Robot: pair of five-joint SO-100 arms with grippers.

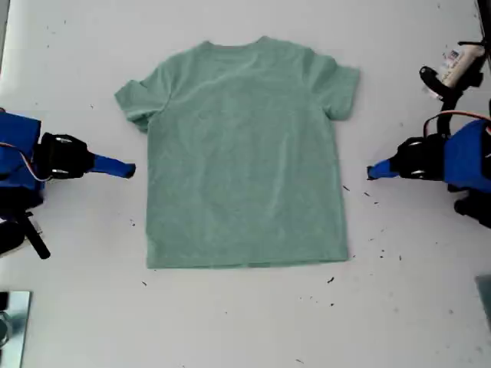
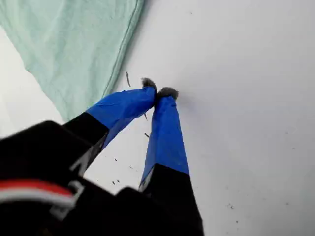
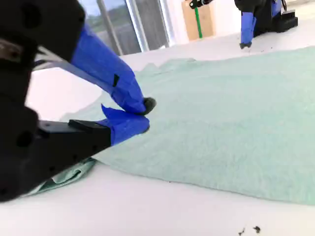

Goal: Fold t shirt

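The sage-green t shirt [image 1: 244, 153] lies flat and unfolded on the white desk [image 1: 414, 307], between my first tool [image 1: 371, 173] and my second tool [image 1: 130, 170], both pressed together, empty.

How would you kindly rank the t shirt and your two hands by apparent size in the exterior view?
1. The t shirt, by far the largest.
2. My first hand and my second hand: their blue tips look alike, so I won't rank them.
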